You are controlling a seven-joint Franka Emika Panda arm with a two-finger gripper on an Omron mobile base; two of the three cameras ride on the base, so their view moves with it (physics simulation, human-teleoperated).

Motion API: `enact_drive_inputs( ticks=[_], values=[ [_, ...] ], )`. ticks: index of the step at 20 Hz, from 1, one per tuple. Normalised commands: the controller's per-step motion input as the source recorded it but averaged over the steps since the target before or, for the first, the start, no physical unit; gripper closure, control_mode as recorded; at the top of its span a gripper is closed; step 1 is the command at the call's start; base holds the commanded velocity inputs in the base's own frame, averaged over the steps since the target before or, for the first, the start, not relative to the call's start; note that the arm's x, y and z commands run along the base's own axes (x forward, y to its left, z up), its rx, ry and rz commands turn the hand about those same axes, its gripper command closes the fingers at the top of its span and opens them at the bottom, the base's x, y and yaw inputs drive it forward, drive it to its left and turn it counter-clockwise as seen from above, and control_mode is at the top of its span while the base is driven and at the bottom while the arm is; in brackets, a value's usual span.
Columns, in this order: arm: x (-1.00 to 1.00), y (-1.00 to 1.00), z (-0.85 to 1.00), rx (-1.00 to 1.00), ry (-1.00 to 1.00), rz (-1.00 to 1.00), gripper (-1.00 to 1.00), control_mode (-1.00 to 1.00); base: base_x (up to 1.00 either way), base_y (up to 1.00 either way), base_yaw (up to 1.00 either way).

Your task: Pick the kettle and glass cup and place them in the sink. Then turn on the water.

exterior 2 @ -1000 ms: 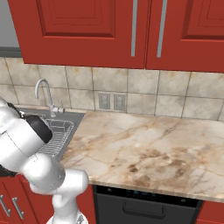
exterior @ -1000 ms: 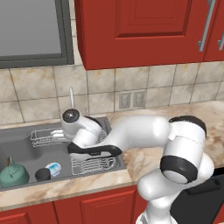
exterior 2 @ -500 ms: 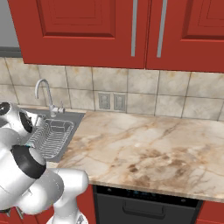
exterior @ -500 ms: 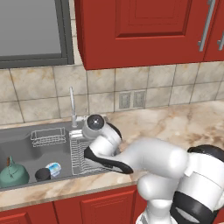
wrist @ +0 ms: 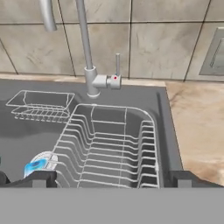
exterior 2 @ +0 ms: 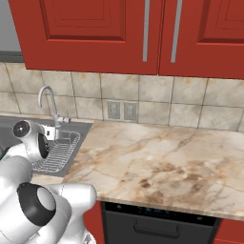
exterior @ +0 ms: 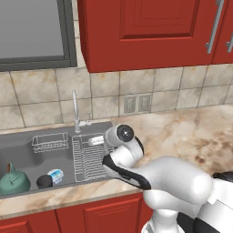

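- Two task things sit at the left end of the sink [exterior: 27, 145]: I see the kettle [exterior: 13, 180] upright by the front wall, and the glass cup [exterior: 44, 181] just to its right.
- Touching or nearly touching the cup, I make out a small blue-white round object [exterior: 56, 175].
- Right of those, I see the wire dish rack [wrist: 113, 148] filling the basin's right part, with the small wire basket [wrist: 41, 105] behind it on the left.
- At the back rim I see the chrome faucet [wrist: 87, 52] standing with its lever [wrist: 117, 70] upright.
- My hand [wrist: 111, 179] hangs over the rack's front edge, jaws spread wide, holding nothing.
- Marbled surface [exterior 2: 157, 162] stretches off to the right.
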Motion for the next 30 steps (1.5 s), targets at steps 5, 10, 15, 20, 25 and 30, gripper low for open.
enact_drive_inputs(
  ticks=[5, 10, 15, 20, 25, 30],
  values=[
    [0.03, -0.24, 0.0, 0.0, -0.13, 0.13, -1.0, -1.0, 0.0, 0.0, 0.0],
    [0.07, -0.14, 0.0, 0.0, -0.13, 0.06, -1.0, -1.0, 0.0, 0.0, 0.0],
    [0.01, -0.08, 0.0, 0.0, -0.12, 0.03, -1.0, -1.0, 0.0, 0.0, 0.0],
    [0.0, 0.0, 0.0, 0.0, -0.09, 0.0, -1.0, -1.0, 0.0, 0.0, 0.0],
    [0.02, 0.0, 0.0, 0.0, -0.04, 0.0, -1.0, -1.0, 0.0, 0.0, 0.0],
    [0.01, 0.0, 0.0, 0.0, -0.04, 0.0, -1.0, -1.0, 0.0, 0.0, 0.0]
  ],
)
